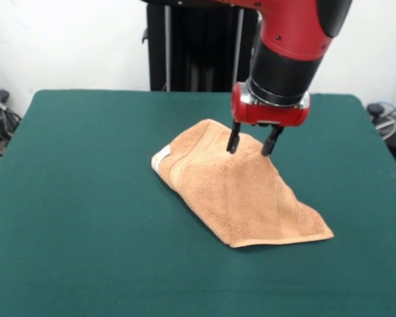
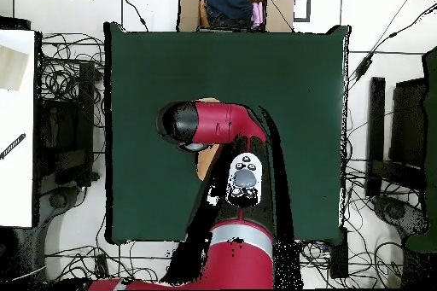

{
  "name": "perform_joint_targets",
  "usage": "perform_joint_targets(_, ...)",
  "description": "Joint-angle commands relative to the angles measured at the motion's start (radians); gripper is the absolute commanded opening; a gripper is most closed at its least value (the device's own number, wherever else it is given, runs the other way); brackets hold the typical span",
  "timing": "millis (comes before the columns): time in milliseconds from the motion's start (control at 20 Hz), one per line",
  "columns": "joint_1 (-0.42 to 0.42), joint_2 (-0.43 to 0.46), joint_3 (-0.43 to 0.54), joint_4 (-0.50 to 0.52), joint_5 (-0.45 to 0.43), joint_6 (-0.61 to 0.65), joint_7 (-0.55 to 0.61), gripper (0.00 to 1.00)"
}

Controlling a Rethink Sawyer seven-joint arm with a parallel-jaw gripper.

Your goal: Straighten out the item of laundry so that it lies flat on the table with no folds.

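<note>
The item of laundry (image 1: 241, 191), a peach-orange towel, lies crumpled and folded over itself right of the middle of the green table (image 1: 86, 198). Its white label (image 1: 160, 160) shows at the left corner, and one corner points toward the front right. My gripper (image 1: 252, 146) is open above the towel's far part, its two black fingertips (image 1: 233, 143) spread apart and well above the cloth. In the overhead view the arm covers the gripper, and only a sliver of the towel (image 2: 205, 165) shows beside the arm on the table (image 2: 299, 91).
A cardboard box (image 2: 235, 6) holding clothes stands beyond the table's far edge in the overhead view. Cables and dark equipment lie around the table's sides. A white surface (image 2: 17, 125) sits off to the left.
</note>
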Motion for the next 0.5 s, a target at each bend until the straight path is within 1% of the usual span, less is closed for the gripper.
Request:
perform_joint_targets(50,0.030,0.018,-0.029,0.003,-0.048,-0.079,0.209,1.00)
perform_joint_targets(500,0.061,0.007,-0.057,0.014,-0.022,-0.075,0.215,1.00)
